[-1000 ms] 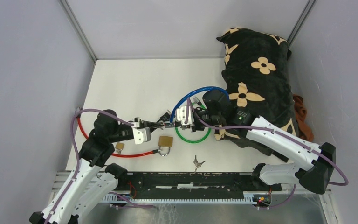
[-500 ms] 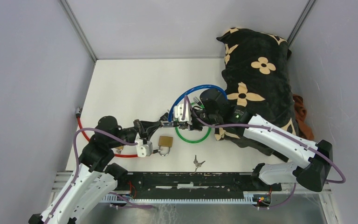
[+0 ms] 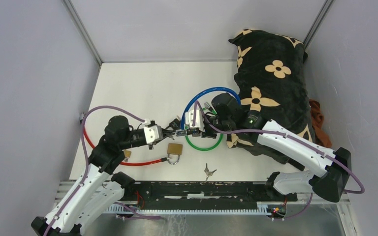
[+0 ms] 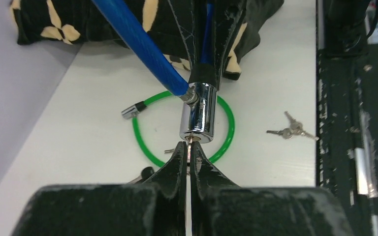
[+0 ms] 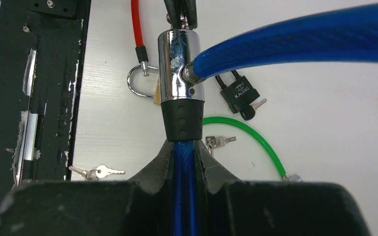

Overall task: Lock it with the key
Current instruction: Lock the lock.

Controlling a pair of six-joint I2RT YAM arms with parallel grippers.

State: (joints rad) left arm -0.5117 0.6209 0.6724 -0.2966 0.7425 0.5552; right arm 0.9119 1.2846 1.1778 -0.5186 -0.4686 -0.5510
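Black padlock (image 5: 239,93), white brand lettering, reads roughly "KAUNG"

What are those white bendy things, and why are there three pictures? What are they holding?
They are two robot arms, the left arm and the right arm. Each ends in a claw that can pinch things.

One picture looks down from above on the whole table. The other two come from little cameras on the wrists, so you see each claw close up.

The right claw grips the blue cable lock by its cable. The left claw is shut on a small key, right at the keyhole in the lock's shiny end.

Lying on the table are a green cable, a red cable, a brass padlock, a black padlock, loose keys and a flowery black pillow.
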